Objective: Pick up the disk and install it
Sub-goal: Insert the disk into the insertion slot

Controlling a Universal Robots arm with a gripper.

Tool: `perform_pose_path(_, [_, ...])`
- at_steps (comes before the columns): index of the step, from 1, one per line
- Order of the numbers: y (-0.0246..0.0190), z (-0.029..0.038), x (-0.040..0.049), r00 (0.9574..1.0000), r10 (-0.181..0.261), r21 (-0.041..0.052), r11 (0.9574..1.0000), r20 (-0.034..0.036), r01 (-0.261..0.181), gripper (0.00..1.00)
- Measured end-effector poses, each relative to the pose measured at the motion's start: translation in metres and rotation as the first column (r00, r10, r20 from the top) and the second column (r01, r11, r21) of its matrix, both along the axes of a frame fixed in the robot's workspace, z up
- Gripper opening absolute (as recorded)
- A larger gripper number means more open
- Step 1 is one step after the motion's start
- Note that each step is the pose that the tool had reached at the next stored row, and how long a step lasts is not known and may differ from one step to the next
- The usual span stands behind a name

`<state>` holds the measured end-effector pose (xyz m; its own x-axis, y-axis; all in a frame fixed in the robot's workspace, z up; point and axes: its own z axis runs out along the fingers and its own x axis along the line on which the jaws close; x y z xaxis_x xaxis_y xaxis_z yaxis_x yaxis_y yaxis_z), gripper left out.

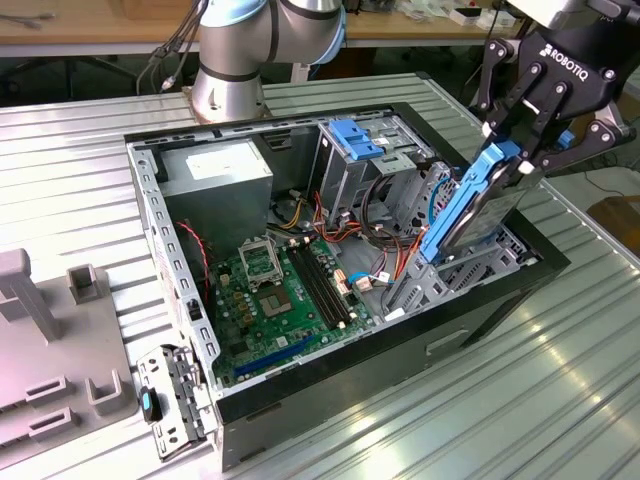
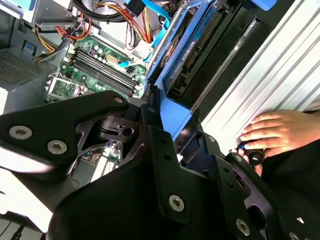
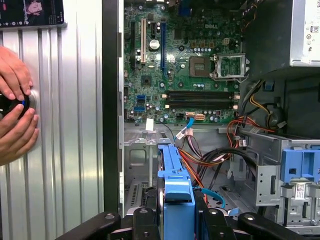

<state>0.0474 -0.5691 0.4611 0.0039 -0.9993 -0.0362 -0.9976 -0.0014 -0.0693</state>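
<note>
We see the black claw clamped shut on the flat grey metal disk with blue plastic rails, tilted into the bay at the exterior view's right, where its slant may jam it or snag the nearby orange cables.

White lettering runs across the body of the black two-fingered gripper in the exterior view, and a white printed label lies on top of the grey metal power supply box. In the first wrist view a small white logo sits on the green motherboard, and a white sticker carries print too fine to make out
</note>
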Motion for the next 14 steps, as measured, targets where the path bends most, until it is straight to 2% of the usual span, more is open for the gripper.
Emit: perform_pose_path(14, [0.0000, -0.0078, 0.0000, 1.0000, 0.000, -0.0005, 1.0000, -0.0002, 0.000, 0.37])
